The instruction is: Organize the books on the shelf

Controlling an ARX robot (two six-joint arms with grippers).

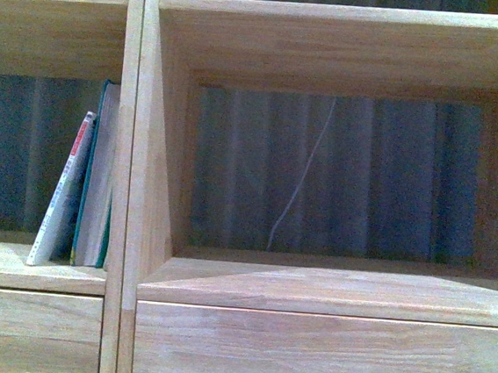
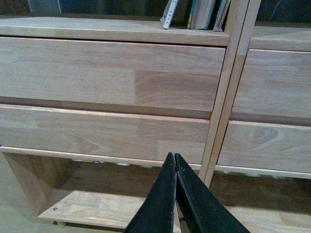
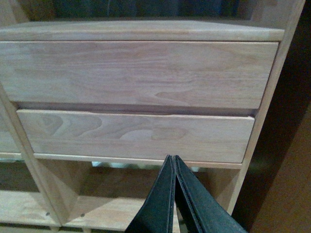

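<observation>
The light-wood shelf (image 1: 334, 36) fills the front view. In its left cubby the thin white paperback (image 1: 61, 195) leans against the taller teal book (image 1: 99, 181), which stands against the centre divider (image 1: 131, 175). Both books' lower ends show in the left wrist view, white one (image 2: 168, 14) and teal one (image 2: 204, 14). My left gripper (image 2: 174, 158) is shut and empty, low before the left drawer fronts (image 2: 107, 77). My right gripper (image 3: 172, 159) is shut and empty, low before the right drawer fronts (image 3: 136, 73). Neither gripper shows in the front view.
The right cubby (image 1: 337, 186) holds no books; a thin pale cord (image 1: 302, 183) hangs behind it before a dark curtain. Open bottom cubbies (image 2: 97, 204) lie below the drawers. A dark gap and brown surface (image 3: 291, 160) lie past the shelf's right side.
</observation>
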